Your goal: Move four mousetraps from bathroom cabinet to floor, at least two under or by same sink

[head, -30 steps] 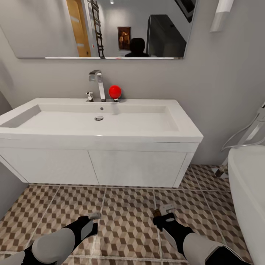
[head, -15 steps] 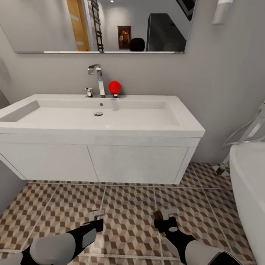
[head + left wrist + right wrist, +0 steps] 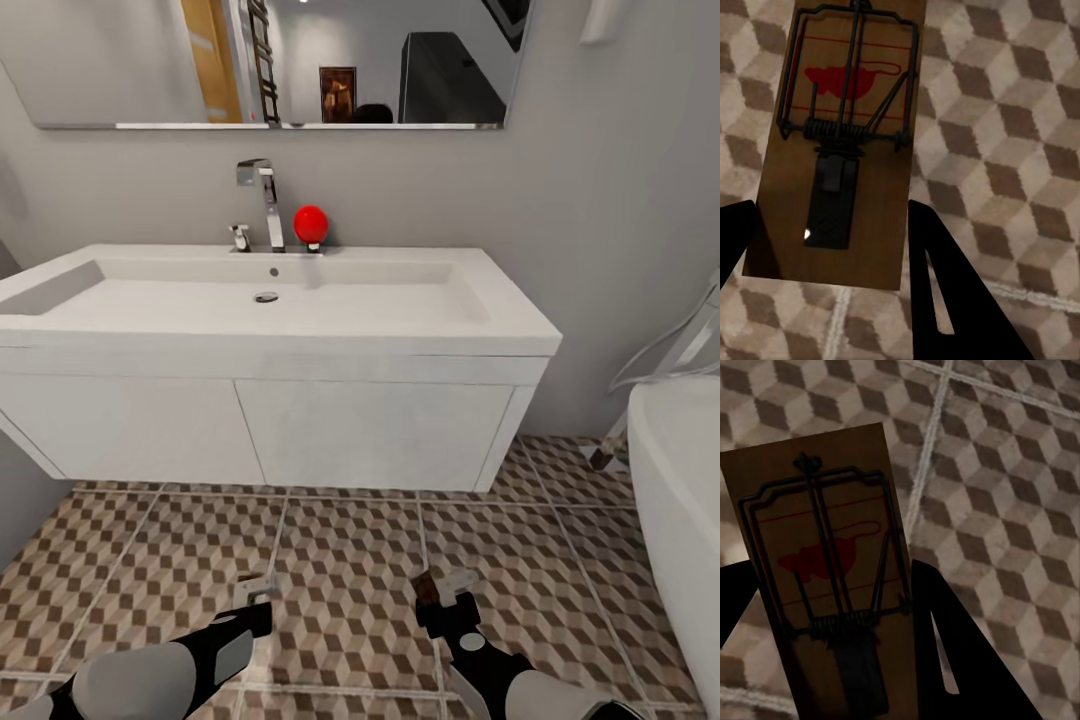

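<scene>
My left gripper (image 3: 256, 597) hangs low over the bathroom floor (image 3: 340, 540), in front of the sink (image 3: 400, 300). In the left wrist view it is shut on a mousetrap (image 3: 844, 142), a tan wooden plate with a dark wire spring and a red mouse print, held between dark fingers (image 3: 945, 285). My right gripper (image 3: 445, 592) hangs level with it, further right. It is shut on a second mousetrap (image 3: 825, 585), whose brown edge (image 3: 427, 586) shows in the head view. Both traps are held above the cube-patterned tiles. The cabinet is in view.
The sink sits on a wall-hung white two-door vanity (image 3: 370, 430) with a chrome tap (image 3: 262, 200) and a red ball (image 3: 310, 222) behind the basin. A white bathtub (image 3: 680, 480) stands at the right. A grey wall (image 3: 20, 500) closes the left.
The whole picture has shifted: sink and mirror sit higher in the head view and both arms lie lower. Each gripper still holds its mousetrap.
</scene>
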Motion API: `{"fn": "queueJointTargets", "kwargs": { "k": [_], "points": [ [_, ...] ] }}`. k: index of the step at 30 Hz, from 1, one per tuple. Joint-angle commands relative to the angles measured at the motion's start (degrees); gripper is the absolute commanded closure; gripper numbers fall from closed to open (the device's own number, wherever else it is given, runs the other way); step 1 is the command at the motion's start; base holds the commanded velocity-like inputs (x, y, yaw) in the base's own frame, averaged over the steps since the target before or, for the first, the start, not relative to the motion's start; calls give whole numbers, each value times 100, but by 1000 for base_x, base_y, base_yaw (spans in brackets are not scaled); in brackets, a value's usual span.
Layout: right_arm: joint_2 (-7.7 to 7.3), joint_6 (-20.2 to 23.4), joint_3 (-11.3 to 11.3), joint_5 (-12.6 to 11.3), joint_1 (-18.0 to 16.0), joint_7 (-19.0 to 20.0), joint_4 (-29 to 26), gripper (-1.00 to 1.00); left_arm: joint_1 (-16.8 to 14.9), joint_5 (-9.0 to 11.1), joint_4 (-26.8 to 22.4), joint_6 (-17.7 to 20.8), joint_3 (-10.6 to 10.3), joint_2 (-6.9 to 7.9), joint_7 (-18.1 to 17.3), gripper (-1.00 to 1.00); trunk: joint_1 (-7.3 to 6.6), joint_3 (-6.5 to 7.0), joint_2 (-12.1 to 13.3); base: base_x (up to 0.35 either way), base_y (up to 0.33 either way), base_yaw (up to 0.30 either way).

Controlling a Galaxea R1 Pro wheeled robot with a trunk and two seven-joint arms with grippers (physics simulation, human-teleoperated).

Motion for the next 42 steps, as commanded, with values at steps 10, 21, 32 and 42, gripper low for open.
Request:
{"fn": "queueJointTargets", "kwargs": {
  "k": [10, 21, 32, 42],
  "points": [
    [-25, -30, 53, 280, -3, -15, -17, 100, -6, 38, -20, -29, -59, -27, 28, 100, 219, -184, -405, 0, 0, 0],
    [11, 31, 13, 235, -80, -71, -110, 100, -7, 45, 574, -32, -79, -161, 26, 100, 461, -382, -846, 0, 0, 0],
    [80, 49, 28, 247, -99, -78, -98, 100, -15, 44, 721, -237, -85, -287, 19, 100, 505, -418, -926, 45, 0, 0],
    [86, 382, 10, 217, -99, -106, -94, 100, -16, 41, 725, -255, -86, -269, 26, 100, 505, -418, -926, 319, 0, 0]
  ]
}}
